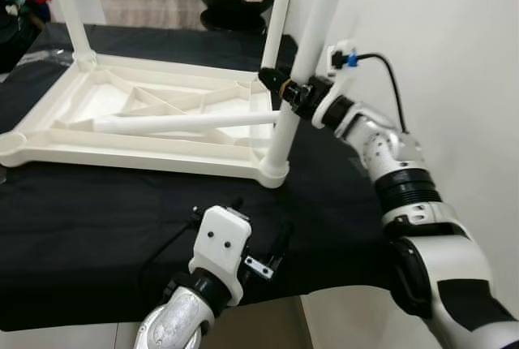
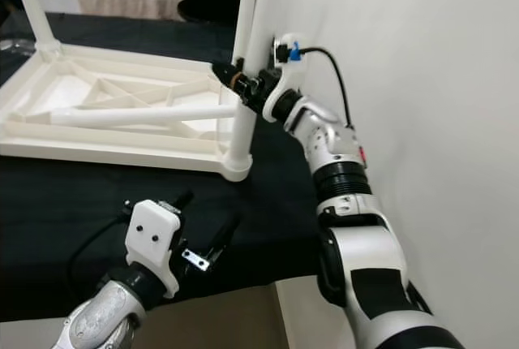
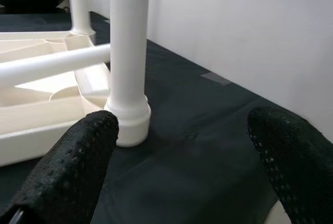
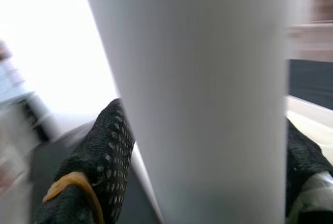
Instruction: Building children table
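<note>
With the upturned white tabletop (image 1: 122, 142) lying on the black cloth (image 1: 97, 219) and the right gripper (image 1: 280, 89) clamped around the leg (image 1: 296, 81) at its four-o'clock corner, a sideways tug risked levering it from the socket (image 1: 274, 172), while the left gripper (image 1: 259, 247) waited wide open at six o'clock.

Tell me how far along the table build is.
Three legs stand in the upturned tabletop: two at the far corners, one at the near right corner. The right tool is shut on that near leg. A loose leg lies across the tabletop, left to fit. The left tool waits open.
</note>
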### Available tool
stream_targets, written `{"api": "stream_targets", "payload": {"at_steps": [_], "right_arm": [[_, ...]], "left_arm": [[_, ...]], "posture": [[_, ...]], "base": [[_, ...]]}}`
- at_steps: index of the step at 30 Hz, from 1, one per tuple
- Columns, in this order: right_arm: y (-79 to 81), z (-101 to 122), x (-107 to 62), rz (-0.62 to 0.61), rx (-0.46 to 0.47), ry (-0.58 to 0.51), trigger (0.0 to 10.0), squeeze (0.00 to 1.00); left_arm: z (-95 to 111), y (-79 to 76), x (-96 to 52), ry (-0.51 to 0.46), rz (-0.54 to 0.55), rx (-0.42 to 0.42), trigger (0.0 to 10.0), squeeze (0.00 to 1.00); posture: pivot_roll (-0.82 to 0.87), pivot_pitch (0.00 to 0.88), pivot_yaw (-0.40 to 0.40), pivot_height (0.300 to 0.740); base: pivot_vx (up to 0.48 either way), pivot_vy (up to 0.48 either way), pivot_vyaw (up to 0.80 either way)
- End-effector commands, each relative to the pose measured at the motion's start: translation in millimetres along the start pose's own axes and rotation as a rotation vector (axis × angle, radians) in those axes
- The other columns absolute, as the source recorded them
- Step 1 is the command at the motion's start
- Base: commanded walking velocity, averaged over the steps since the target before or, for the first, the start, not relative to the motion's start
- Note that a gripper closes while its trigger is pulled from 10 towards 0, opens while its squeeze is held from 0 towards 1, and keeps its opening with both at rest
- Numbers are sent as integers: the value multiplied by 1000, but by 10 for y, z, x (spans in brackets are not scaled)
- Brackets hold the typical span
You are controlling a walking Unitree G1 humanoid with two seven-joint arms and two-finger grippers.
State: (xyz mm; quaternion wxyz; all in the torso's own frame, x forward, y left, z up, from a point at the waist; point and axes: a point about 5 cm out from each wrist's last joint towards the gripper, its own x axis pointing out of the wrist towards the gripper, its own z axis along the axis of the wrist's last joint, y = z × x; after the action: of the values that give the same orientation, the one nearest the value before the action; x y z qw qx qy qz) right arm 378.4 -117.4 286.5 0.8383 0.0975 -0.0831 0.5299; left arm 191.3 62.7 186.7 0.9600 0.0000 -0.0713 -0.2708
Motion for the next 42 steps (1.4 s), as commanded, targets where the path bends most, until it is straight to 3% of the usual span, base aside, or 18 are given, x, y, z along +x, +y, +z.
{"api": "stream_targets", "payload": {"at_steps": [1, 11, 12, 14, 22, 23, 24, 25, 26, 27, 28, 30, 31, 33, 38, 40, 41, 42], "right_arm": [[98, -88, -36, 139, -9, 49, 10000, 0], [200, -357, -156, 335, 37, 182, 10000, 0], [217, -404, -151, 342, 35, 204, 0, 0], [226, -430, -150, 346, 29, 215, 0, 0], [-47, -349, -38, -20, -66, 144, 0, 0], [-183, -291, -44, -213, -65, 98, 0, 0], [-183, -291, -44, -213, -65, 98, 0, 0], [-299, -265, -75, -398, -59, 79, 0, 0], [-299, -265, -75, -398, -59, 79, 0, 0], [-398, -260, -130, -565, -46, 69, 0, 0], [-398, -260, -130, -565, -46, 69, 0, 0], [-601, -366, -411, -966, -58, 155, 0, 0], [-601, -366, -411, -966, -58, 155, 0, 0], [-673, -446, -619, -1184, -97, 231, 0, 0], [-670, -466, -673, -1271, -110, 241, 0, 0], [-636, -468, -615, -1326, -96, 247, 10000, 0], [-636, -468, -615, -1326, -96, 247, 10000, 0], [-589, -434, -451, -1253, -62, 193, 10000, 0]], "left_arm": [[-17, -6, -10, 12, 2, 5, 10000, 0], [-14, -7, -8, 11, 3, 2, 10000, 0], [-14, -7, -6, 10, 2, 4, 10000, 0], [-15, -6, -5, 10, 2, 4, 10000, 0], [-10, 5, -5, 9, 5, 7, 10000, 0], [-10, 4, -6, 8, 7, 6, 10000, 0], [-10, 4, -6, 8, 7, 6, 10000, 0], [-9, 4, -4, 8, 8, 8, 10000, 0], [-9, 4, -4, 8, 8, 8, 10000, 0], [-8, 5, -3, 7, 9, 9, 10000, 0], [-8, 5, -3, 7, 9, 9, 10000, 0], [-8, 4, 2, 6, 11, 7, 10000, 0], [-8, 4, 2, 6, 11, 7, 10000, 0], [-7, -4, 10, 4, 9, 5, 10000, 0], [-6, -12, 15, 3, 4, 4, 10000, 0], [-6, -8, 14, 4, 4, 5, 10000, 0], [-6, -8, 14, 4, 4, 5, 10000, 0], [-7, -8, 12, 5, 5, 5, 10000, 0]], "posture": [[71, 118, -149, 740], [73, 122, -151, 740], [75, 120, -150, 740], [75, 120, -150, 740], [73, 122, -150, 740], [72, 122, -155, 740], [72, 122, -155, 740], [74, 123, -156, 740], [74, 123, -156, 740], [74, 124, -158, 740], [74, 124, -158, 740], [69, 126, -154, 740], [69, 126, -154, 740], [66, 126, -152, 740], [65, 127, -150, 740], [64, 128, -151, 740], [64, 128, -151, 740], [64, 129, -151, 740]], "base": [[0, 0, 0], [0, 0, 0], [0, 0, 0], [0, 0, 0], [0, 0, 0], [0, 0, 0], [0, 0, 0], [0, 0, 0], [0, 0, 0], [0, 0, 0], [0, 0, 0], [0, 0, 0], [0, 0, 0], [0, 0, 0], [0, 0, 0], [0, 0, 0], [0, 0, 0], [0, 0, 0]]}}
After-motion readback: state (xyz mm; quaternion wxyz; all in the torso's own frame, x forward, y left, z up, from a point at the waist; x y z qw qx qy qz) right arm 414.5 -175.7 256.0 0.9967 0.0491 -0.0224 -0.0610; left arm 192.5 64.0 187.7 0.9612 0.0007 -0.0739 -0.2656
